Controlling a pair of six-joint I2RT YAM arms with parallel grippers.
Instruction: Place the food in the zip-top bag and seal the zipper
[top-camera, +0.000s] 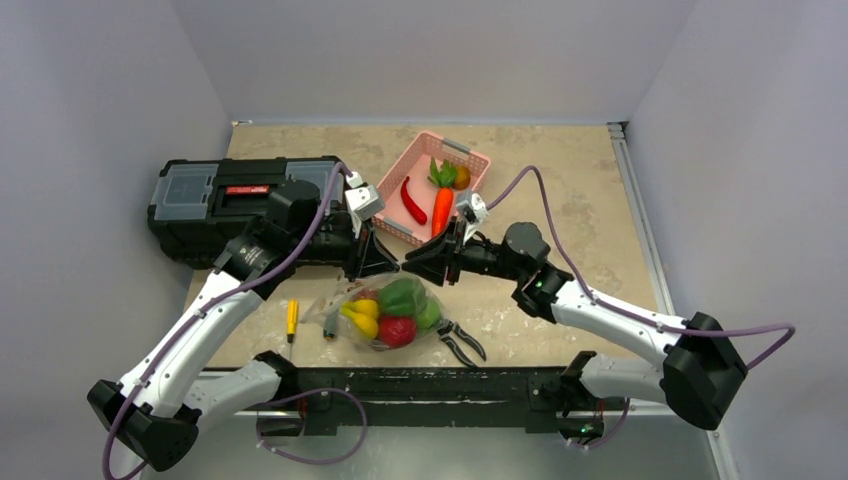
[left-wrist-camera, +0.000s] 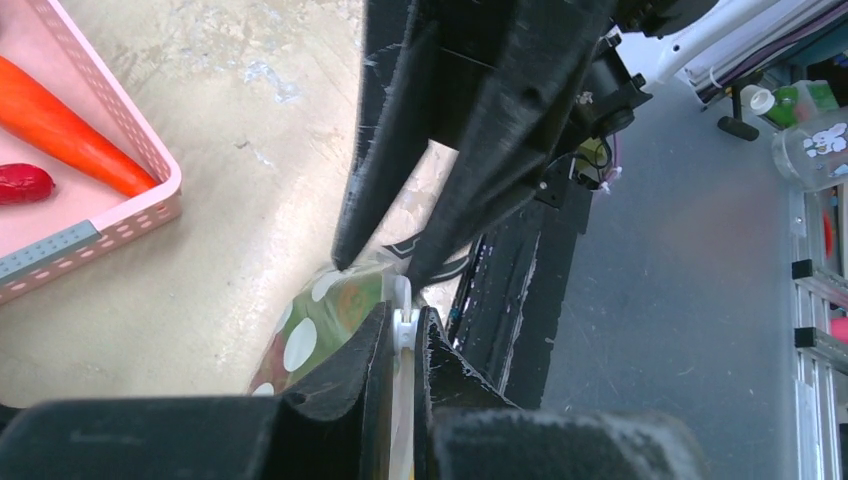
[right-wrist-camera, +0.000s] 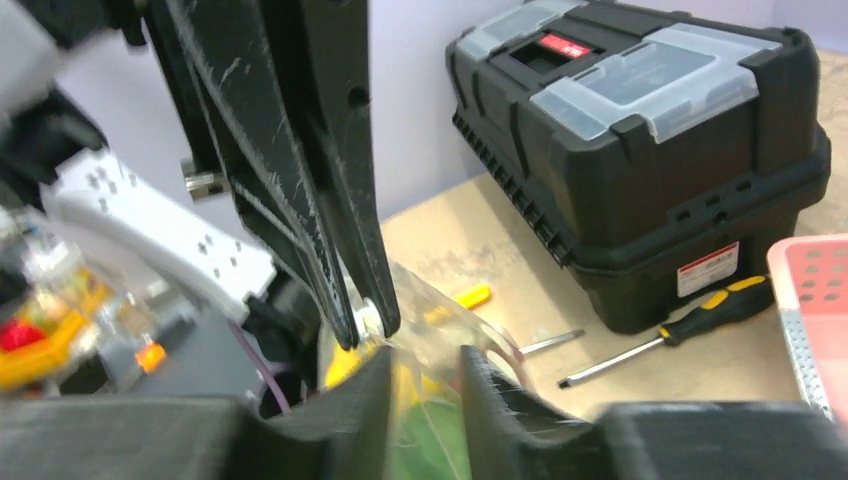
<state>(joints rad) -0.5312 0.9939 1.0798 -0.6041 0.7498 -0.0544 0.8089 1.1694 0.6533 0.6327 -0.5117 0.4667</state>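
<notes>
SEALING THE BAG: My left tool (left-wrist-camera: 403, 338) is clamped on the zipper (left-wrist-camera: 403, 316) of the zip-top bag (top-camera: 385, 320), which it holds up at 6 o'clock from the two meeting tools. My right tool (right-wrist-camera: 425, 378) faces it, jaws slightly apart astride the bag's rim. Banana (top-camera: 360, 318), green pepper (top-camera: 402, 296) and red fruit (top-camera: 397, 331) sit inside. The pink basket (top-camera: 452, 146) stands at 12 o'clock.

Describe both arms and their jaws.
The left arm and right arm have white shells with black joints and bases. A purple cable loops along each. White camera blocks sit at the wrists. The jaws are black, rough-textured and scratched.
</notes>
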